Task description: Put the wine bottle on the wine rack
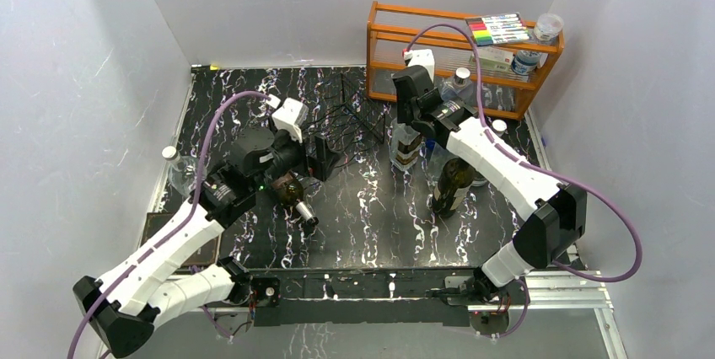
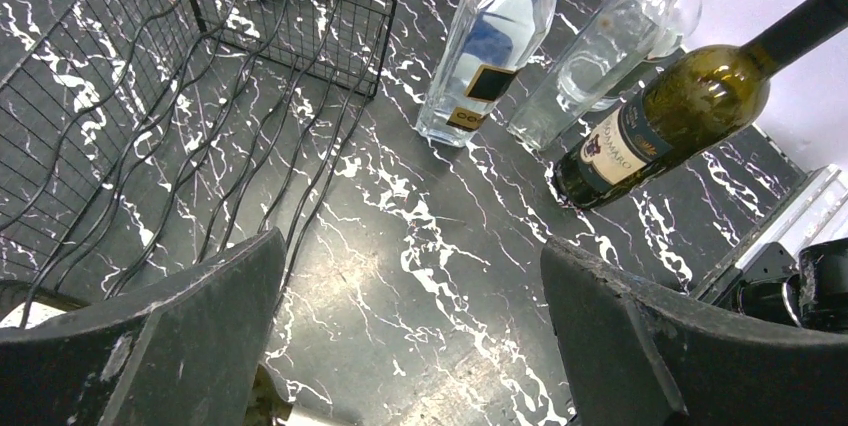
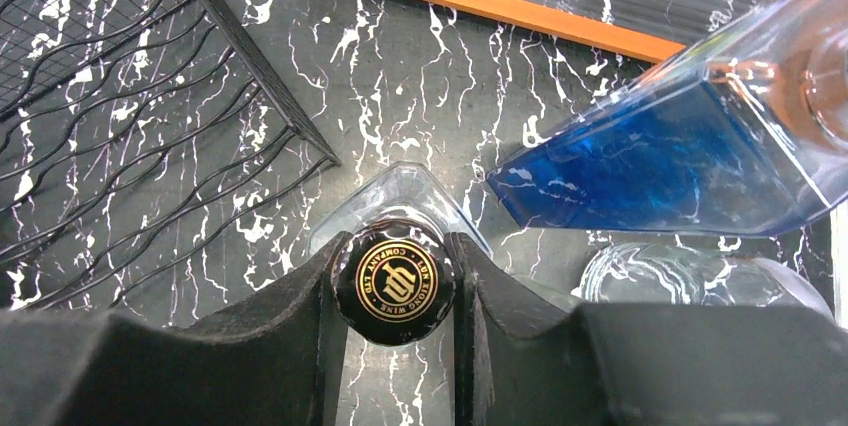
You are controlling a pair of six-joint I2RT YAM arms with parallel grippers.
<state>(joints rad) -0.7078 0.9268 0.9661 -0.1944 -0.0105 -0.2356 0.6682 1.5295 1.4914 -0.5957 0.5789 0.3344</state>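
Note:
The black wire wine rack (image 1: 346, 119) sits at the back middle of the table; it also shows in the left wrist view (image 2: 150, 116) and the right wrist view (image 3: 120, 116). My right gripper (image 1: 411, 121) (image 3: 397, 243) is shut on the black, gold-printed cap (image 3: 393, 281) of an upright clear bottle (image 1: 407, 148) just right of the rack. A green wine bottle (image 1: 453, 184) (image 2: 670, 116) stands beside my right arm. A brown bottle (image 1: 293, 193) lies on the table under my left wrist. My left gripper (image 1: 320, 159) (image 2: 410, 246) is open and empty beside the rack's near edge.
The orange wooden shelf unit (image 1: 459, 56) stands at the back right, holding markers and jars. A blue-tinted bottle (image 3: 650, 156) and a clear bottle (image 2: 610, 56) stand close to the held one. A plastic bottle (image 1: 177, 165) stands at the left edge.

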